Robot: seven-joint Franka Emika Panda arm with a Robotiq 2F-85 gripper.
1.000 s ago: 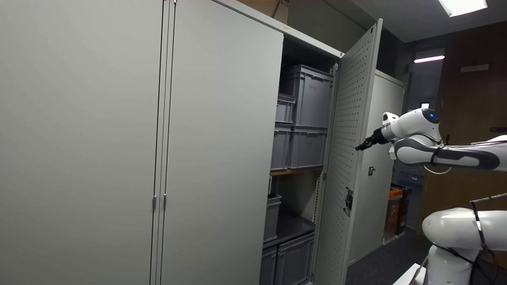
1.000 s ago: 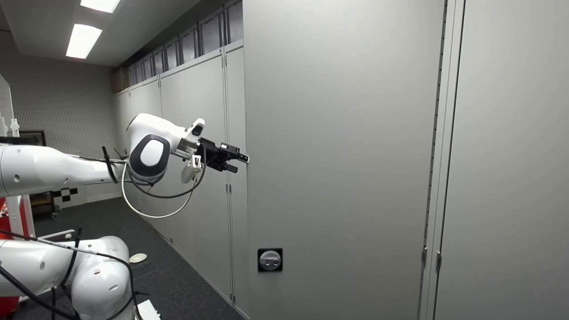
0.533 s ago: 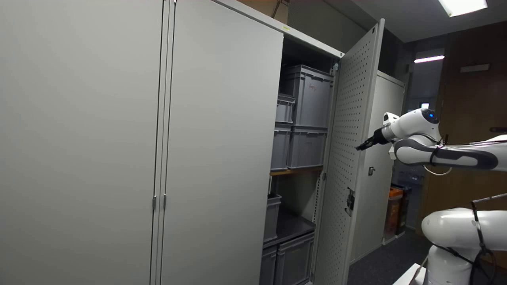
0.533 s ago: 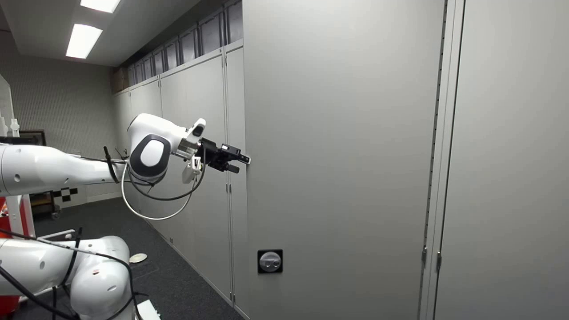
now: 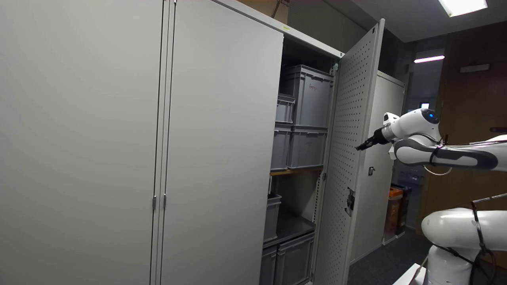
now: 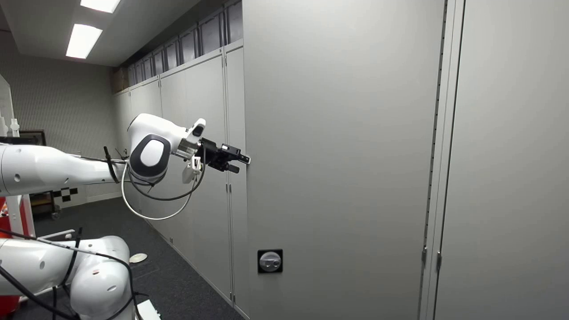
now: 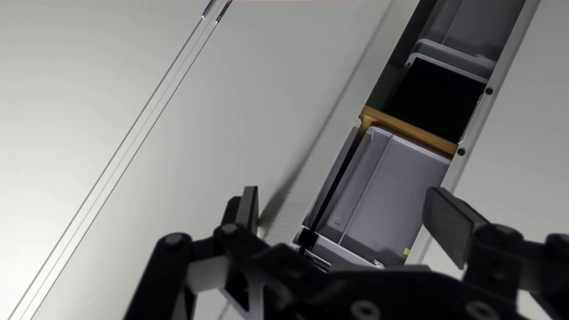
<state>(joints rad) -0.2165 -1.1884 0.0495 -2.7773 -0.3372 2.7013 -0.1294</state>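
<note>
My gripper (image 5: 359,147) is black, open and holds nothing. It also shows in an exterior view (image 6: 238,164) and between its spread fingers in the wrist view (image 7: 346,193). The grey cabinet door stands partly open, its perforated inner face (image 5: 348,107) in an exterior view and its smooth outer face (image 6: 338,155) in an exterior view. The fingertips are at the door's free edge; I cannot tell whether they touch. In the wrist view, the left finger is close to the light panel (image 7: 213,124) and its shadow. The right finger is apart, over the opening's far side.
Grey storage boxes (image 5: 311,146) stand inside on an orange-brown shelf (image 5: 297,171). A closed door (image 5: 225,138) covers the cabinet's other half. A round lock (image 6: 270,261) sits lower on the open door. More cabinets (image 6: 191,106) line the wall. A cable (image 6: 155,218) loops below the arm.
Between one second and half a second ago, the door's free edge and the gripper shifted very slightly to the right in both exterior views. Since then nothing has visibly moved.
</note>
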